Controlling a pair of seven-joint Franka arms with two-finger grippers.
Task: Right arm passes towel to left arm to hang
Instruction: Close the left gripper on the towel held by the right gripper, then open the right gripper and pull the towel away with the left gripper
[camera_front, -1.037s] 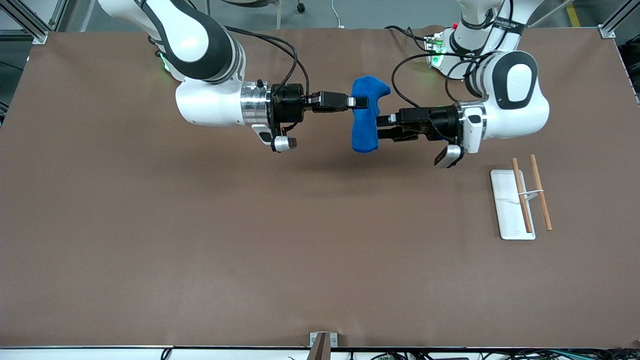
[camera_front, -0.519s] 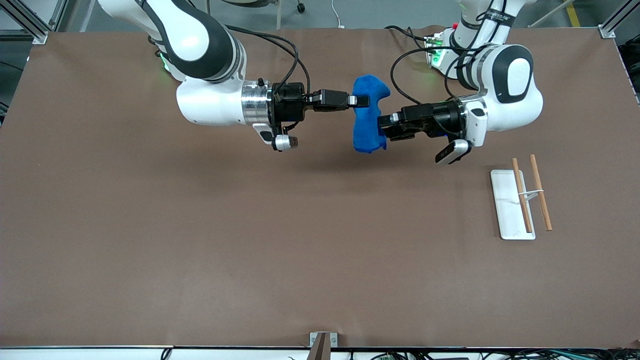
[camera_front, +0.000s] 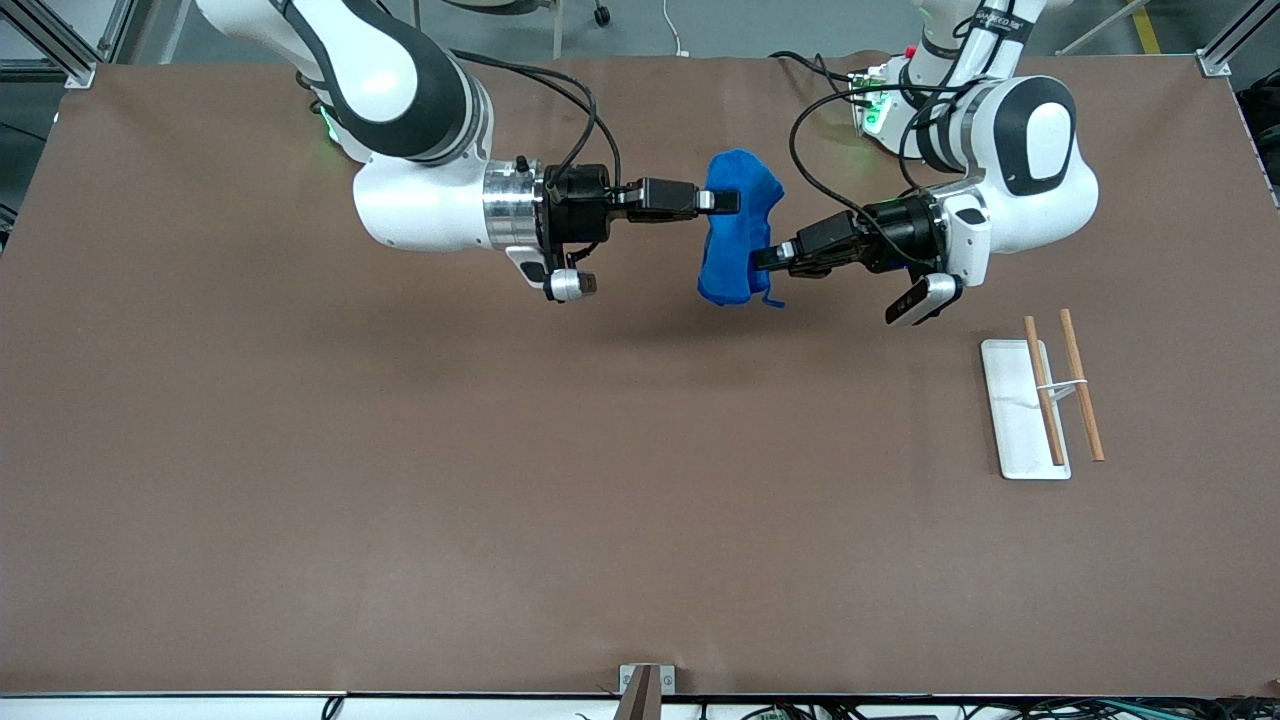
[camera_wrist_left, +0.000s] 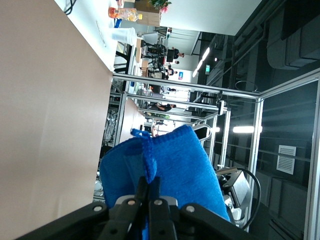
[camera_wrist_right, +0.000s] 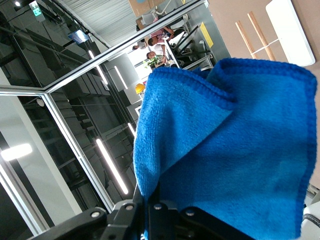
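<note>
- Nearest the front camera, low in the frame: bare brown table, a small metal bracket at its bottom edge.
- Toward the left arm's end, at mid-right of the frame: white rack tray lying flat, two wooden rods running across above it on a thin white stand.
- Higher in the frame, at upper centre and up off the table: blue towel, bunched and hanging between the two grippers, a loose corner drooping at its lower edge.
- Reaching in from the frame's right: left gripper, fingers pinched together on the towel's lower part; in its wrist view, jaws closed tight on a stitched edge of the towel.
- Reaching in from the frame's left: right gripper, clamped on the towel's upper part; in its wrist view, jaws apparently shut on a fold of the towel, though the contact itself is partly hidden.
</note>
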